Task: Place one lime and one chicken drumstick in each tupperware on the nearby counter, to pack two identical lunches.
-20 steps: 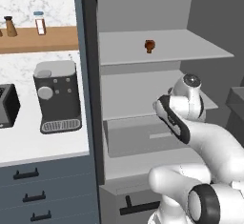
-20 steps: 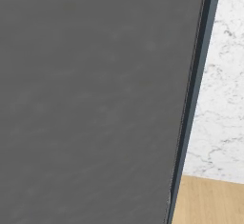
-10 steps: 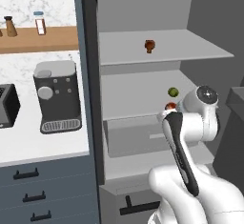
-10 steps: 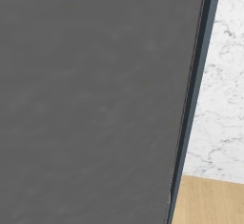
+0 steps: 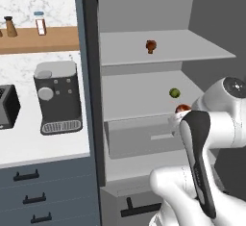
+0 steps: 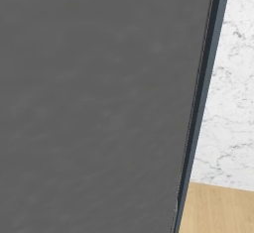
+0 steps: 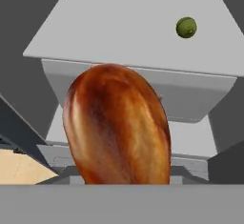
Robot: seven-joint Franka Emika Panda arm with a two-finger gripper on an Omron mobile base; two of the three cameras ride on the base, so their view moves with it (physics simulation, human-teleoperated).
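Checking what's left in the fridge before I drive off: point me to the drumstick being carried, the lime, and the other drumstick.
held chicken drumstick (image 7: 116,125), hand view, middle of its plump body
lime (image 5: 174,93), left base view, its centre, middle shelf
second chicken drumstick (image 5: 151,45), left base view, its body, upper shelf

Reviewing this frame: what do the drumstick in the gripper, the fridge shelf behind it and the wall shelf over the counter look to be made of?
Chicken drumstick: cooked meat with glossy browned skin, mottled orange-brown with highlights. Fridge shelf: flat matte grey, probably plastic or painted metal; no texture to decide. Wall shelf: wood by its warm tan colour, satin at most, grain not discernible.
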